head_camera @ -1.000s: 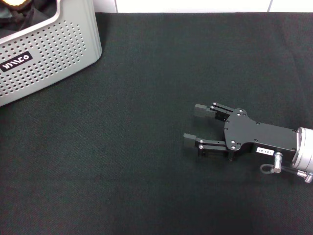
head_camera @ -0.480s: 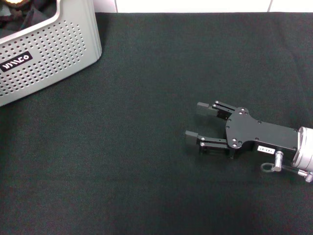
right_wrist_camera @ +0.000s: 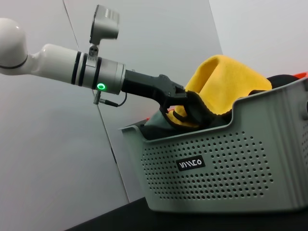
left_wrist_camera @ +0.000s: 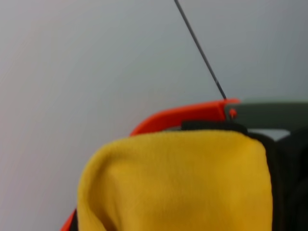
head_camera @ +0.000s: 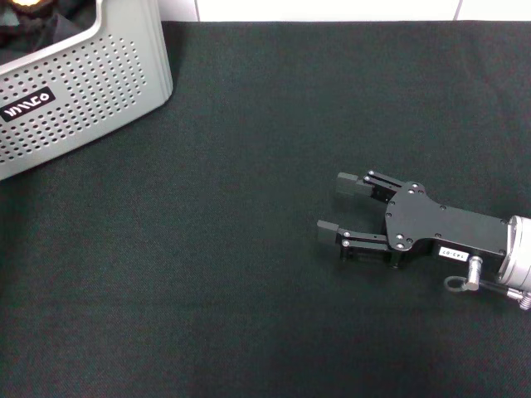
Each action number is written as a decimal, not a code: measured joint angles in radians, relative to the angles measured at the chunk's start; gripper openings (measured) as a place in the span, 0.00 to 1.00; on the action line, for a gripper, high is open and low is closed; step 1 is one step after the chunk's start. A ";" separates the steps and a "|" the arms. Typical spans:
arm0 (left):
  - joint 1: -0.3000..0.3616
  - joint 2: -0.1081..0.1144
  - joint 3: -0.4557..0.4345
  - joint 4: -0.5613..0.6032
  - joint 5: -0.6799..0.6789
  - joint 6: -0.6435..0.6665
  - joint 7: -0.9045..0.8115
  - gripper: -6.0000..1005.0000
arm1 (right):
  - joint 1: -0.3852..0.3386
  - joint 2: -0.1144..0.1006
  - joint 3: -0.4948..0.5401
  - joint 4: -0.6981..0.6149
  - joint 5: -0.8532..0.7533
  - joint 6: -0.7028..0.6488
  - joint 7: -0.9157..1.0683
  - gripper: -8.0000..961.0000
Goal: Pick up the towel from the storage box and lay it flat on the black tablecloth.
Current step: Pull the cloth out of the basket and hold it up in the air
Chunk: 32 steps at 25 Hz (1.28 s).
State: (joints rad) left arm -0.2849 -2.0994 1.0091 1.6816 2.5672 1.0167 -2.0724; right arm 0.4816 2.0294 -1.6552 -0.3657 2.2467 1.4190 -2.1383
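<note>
Yellow-orange fleece rises out of the storage box (right_wrist_camera: 226,168) as the left gripper (right_wrist_camera: 185,107) reaches in over the rim, its black fingers closed on a bunched fold of the towel (right_wrist_camera: 226,79). Seen from the right wrist camera, the cloth stands in a rounded hump above the grey perforated wall, its darker face hanging down inside the box beneath the gripper. The left arm (right_wrist_camera: 62,62), white with a green indicator light, stretches in from the side and slants down from above the top of the basket. From the left wrist camera the yellow face of the towel (left_wrist_camera: 178,183) fills the near field, with an orange-red edge (left_wrist_camera: 187,113) curving behind it against a pale wall.

In the head view the storage box (head_camera: 75,91) stands at the far left corner of the black tablecloth (head_camera: 249,249), its black label with white letters (head_camera: 26,104) facing the robot. The right gripper (head_camera: 333,206) hangs low over the cloth on the robot's right, well apart from the box, its two fingers spread and holding nothing. The right arm (head_camera: 465,240) enters from the right edge.
</note>
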 joint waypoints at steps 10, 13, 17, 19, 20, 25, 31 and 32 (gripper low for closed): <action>0.157 0.002 -0.023 0.184 -0.551 -0.004 0.027 0.03 | -0.017 0.000 -0.008 -0.011 0.073 0.062 -0.094 0.90; 0.207 0.003 -0.048 0.197 -0.865 0.058 0.143 0.03 | -0.022 0.000 -0.021 -0.032 0.077 0.045 -0.175 0.90; 0.223 0.005 -0.096 0.197 -1.105 0.197 0.177 0.03 | -0.030 0.000 -0.078 -0.087 0.096 -0.093 -0.336 0.90; 0.219 0.006 -0.125 0.207 -1.131 0.260 0.147 0.03 | -0.043 0.000 -0.108 -0.136 0.118 -0.153 -0.395 0.90; 0.218 0.006 -0.138 0.213 -1.136 0.290 0.129 0.03 | -0.056 0.000 -0.123 -0.172 0.128 -0.171 -0.427 0.90; 0.221 0.003 -0.156 0.210 -1.117 0.386 0.087 0.03 | -0.134 0.000 -0.157 -0.340 0.132 -0.189 -0.486 0.90; 0.233 0.001 -0.107 0.175 -1.084 0.414 0.094 0.03 | -0.152 0.000 -0.165 -0.390 0.140 -0.184 -0.513 0.90; 0.233 0.001 -0.102 0.170 -1.082 0.414 0.094 0.03 | -0.147 0.000 -0.166 -0.396 0.142 -0.184 -0.516 0.90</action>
State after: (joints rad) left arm -0.0523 -2.0985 0.9066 1.8513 1.4852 1.4311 -1.9782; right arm 0.3347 2.0294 -1.8214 -0.7614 2.3887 1.2353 -2.6538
